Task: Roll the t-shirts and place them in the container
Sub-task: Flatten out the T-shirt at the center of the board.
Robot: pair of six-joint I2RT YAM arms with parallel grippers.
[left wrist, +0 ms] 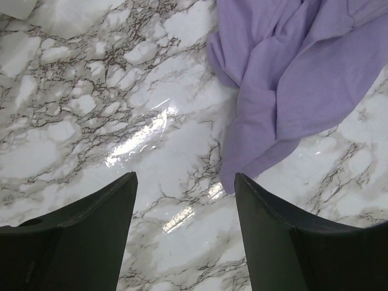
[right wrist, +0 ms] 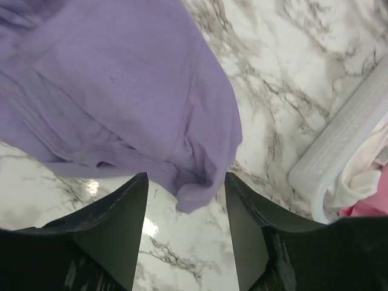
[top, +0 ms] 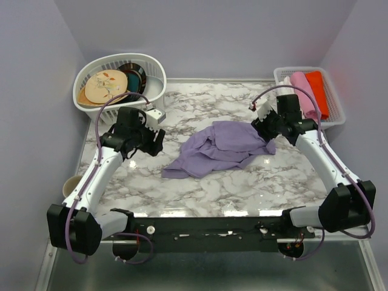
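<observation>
Now both pairs of jaws stand open, flanking the crumpled lavender t-shirt (top: 221, 148).

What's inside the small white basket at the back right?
The basket holds a pink bundle, an orange-red bundle beside it, and some white cloth by the rim. Whatever lies under them, floor included, is covered.
</observation>
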